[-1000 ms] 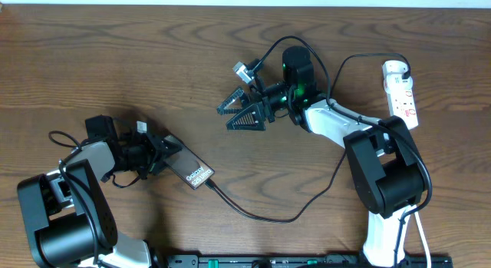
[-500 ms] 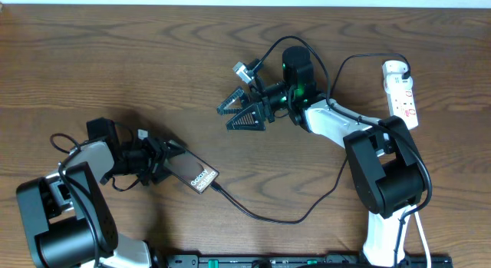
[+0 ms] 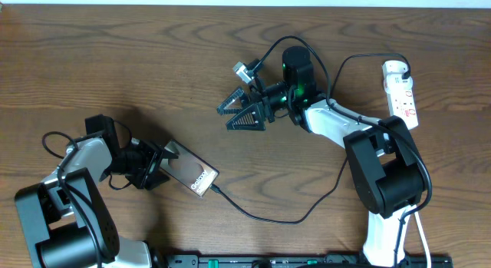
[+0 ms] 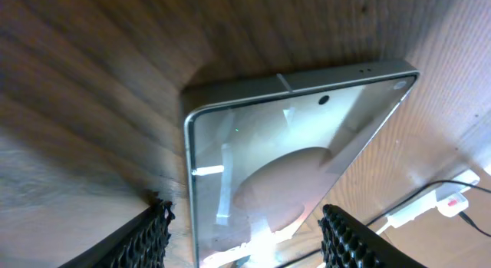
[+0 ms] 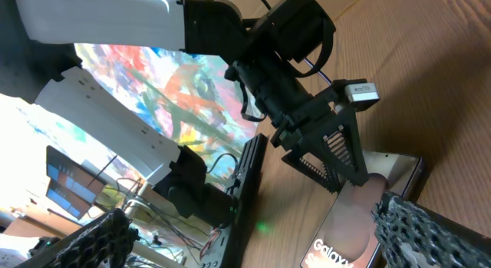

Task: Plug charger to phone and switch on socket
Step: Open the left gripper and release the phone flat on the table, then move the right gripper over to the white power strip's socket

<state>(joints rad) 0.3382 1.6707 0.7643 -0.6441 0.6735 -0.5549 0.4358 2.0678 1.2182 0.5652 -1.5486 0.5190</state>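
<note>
The phone [image 3: 191, 173] lies flat on the table at the left, with its white lettering toward the lower right end. My left gripper [image 3: 157, 168] is open, and its fingers straddle the phone's upper left end. In the left wrist view the glossy phone [image 4: 291, 160] lies between the spread fingers [image 4: 149, 237] of the left gripper [image 4: 245, 241]. The black charger cable [image 3: 291, 219] runs from the phone's lower right end across the table to the white socket strip [image 3: 402, 91]. My right gripper [image 3: 228, 118] is open and empty above mid-table. The right wrist view shows the phone [image 5: 360, 229] beyond the right gripper [image 5: 261, 237].
The socket strip also shows small and far off in the left wrist view [image 4: 453, 200]. A black rail [image 3: 307, 260] runs along the table's front edge. The left arm [image 5: 307, 122] fills the middle of the right wrist view.
The left gripper has shifted slightly down and left, and the phone has turned a little with it. The cable near the phone followed. The right arm has not moved.
</note>
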